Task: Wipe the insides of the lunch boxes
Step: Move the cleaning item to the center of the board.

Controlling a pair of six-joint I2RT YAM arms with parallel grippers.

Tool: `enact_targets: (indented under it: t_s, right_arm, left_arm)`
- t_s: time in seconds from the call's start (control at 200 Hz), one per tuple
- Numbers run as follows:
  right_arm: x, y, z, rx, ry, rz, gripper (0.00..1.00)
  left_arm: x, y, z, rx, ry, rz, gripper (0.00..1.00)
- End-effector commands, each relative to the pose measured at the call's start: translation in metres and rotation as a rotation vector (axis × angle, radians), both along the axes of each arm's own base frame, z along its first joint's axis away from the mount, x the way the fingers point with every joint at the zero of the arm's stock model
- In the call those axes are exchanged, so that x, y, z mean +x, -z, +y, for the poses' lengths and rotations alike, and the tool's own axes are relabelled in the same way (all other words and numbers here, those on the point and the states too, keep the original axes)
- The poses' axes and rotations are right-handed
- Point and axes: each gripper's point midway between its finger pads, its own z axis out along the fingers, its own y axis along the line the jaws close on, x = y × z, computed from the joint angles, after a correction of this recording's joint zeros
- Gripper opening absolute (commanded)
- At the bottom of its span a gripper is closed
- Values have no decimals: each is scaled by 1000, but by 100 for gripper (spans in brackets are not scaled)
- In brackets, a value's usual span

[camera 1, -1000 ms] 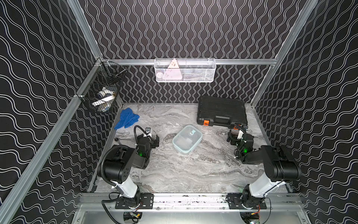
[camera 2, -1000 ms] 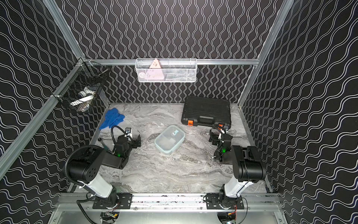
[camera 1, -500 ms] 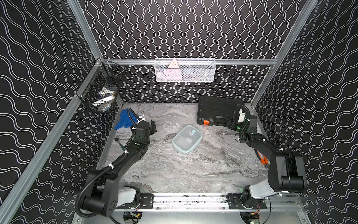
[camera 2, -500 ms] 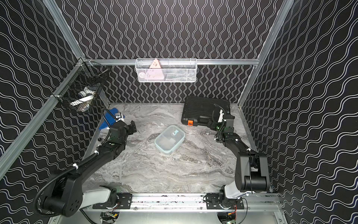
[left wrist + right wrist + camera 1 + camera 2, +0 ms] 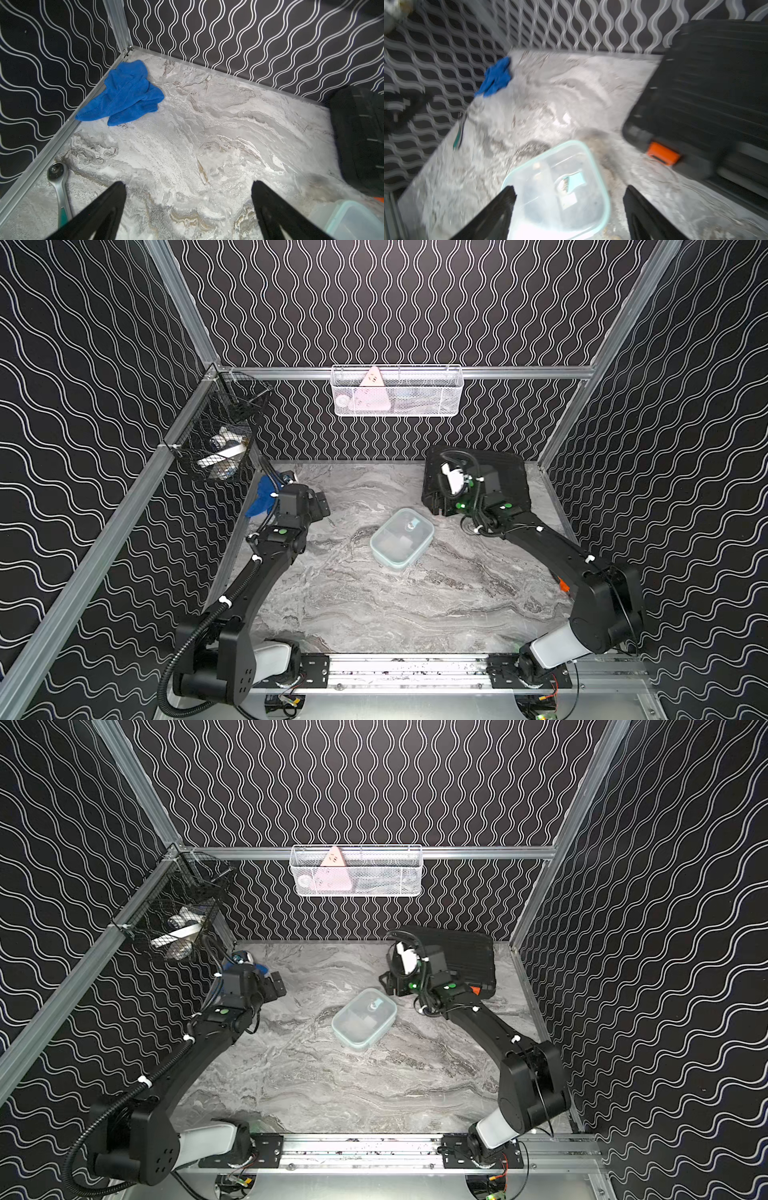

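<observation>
Lunch box, lid on, sits mid tabletop, just in front of the black case. Left claw is spread wide and empty, above bare marble. Blue cloth is bunched in the far left corner, and a ratchet wrench lies by the left wall rail. Right claw is spread too, pinching nothing, and hangs over the lunch box's side nearest the case. Right wrist view is blurred, so contact can't be told.
</observation>
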Motion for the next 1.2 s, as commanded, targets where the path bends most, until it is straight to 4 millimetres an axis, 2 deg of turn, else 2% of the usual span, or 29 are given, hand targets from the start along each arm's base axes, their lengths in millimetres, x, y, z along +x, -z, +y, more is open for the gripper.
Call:
enact_targets:
  t_s: [0.0,0.015,0.035,0.16,0.275,0.375,0.51,0.665,0.791,0.911,0.996,1.056,1.196]
  right_arm:
    - [-22,20,17,-151,-91,14,85]
    - [-23,20,20,-158,-101,11,85]
    - [-26,21,25,-167,-115,9,85]
    - [-40,26,58,-210,-200,-1,85]
    - [-48,34,82,-273,-247,-7,85]
    - [-49,45,90,-345,-253,-4,86]
    - [-44,59,78,-431,-203,27,88]
    - [-38,73,51,-509,-102,61,90]
    - [-34,76,34,-428,-50,108,91]
    - [-17,80,5,-286,22,185,91]
    - [-9,87,-13,-211,55,266,90]
    - [-8,91,-16,-177,57,283,90]
    - [-12,97,-8,-101,37,288,90]
  left_arm:
    - [0,0,1,-96,24,22,99]
    - [1,1,0,-106,33,27,99]
    - [1,2,11,-124,10,31,99]
    - [-1,17,38,-278,-50,52,99]
    - [-3,29,54,-357,-91,51,99]
    - [-5,36,56,-373,-89,70,99]
    - [-4,44,50,-401,-60,82,99]
    - [-4,53,66,-386,-122,112,99]
    - [9,61,77,-403,-152,149,99]
    - [22,65,86,-383,-166,180,99]
    - [27,68,98,-332,-205,204,99]
    - [31,71,106,-299,-227,218,99]
    - [50,82,119,-247,-223,290,99]
